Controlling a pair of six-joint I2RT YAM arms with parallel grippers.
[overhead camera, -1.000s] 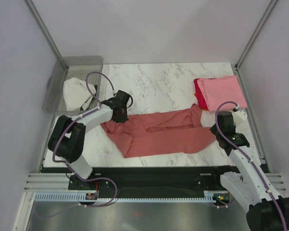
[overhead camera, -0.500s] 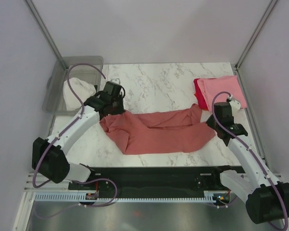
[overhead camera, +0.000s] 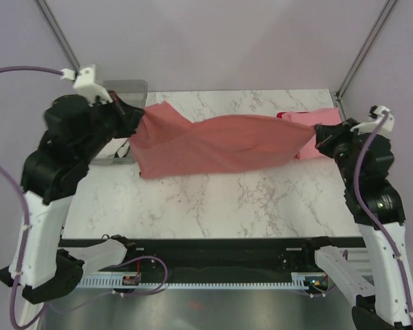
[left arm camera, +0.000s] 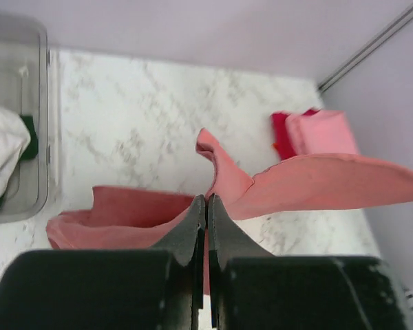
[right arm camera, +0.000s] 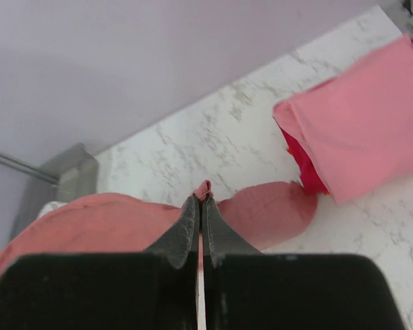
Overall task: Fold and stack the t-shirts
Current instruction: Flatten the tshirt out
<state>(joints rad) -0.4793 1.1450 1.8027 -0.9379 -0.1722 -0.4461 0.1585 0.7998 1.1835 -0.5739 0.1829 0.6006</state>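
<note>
The dusty salmon-red t-shirt (overhead camera: pixel 213 144) hangs stretched in the air between both arms above the back half of the table. My left gripper (overhead camera: pixel 139 115) is shut on its left end; in the left wrist view a fold of the cloth (left arm camera: pixel 224 172) sticks up past the closed gripper (left arm camera: pixel 206 201). My right gripper (overhead camera: pixel 318 135) is shut on the right end, with a pinch of salmon-red cloth (right arm camera: pixel 205 188) showing above the right gripper's tips (right arm camera: pixel 200 201). A folded light pink t-shirt (overhead camera: pixel 325 122) lies at the back right on top of a bright red t-shirt (right arm camera: pixel 307 172).
A clear plastic bin (overhead camera: pixel 127 88) holding white cloth (left arm camera: pixel 1 148) stands at the back left, partly behind the left arm. Metal frame posts (overhead camera: pixel 361 51) rise at the back corners. The marble tabletop (overhead camera: pixel 220 199) spreads below the shirt.
Both arms have lifted the salmon-red t-shirt off the table and pulled it taut, moving up and toward the back. It lay crumpled on the marble a second ago.
</note>
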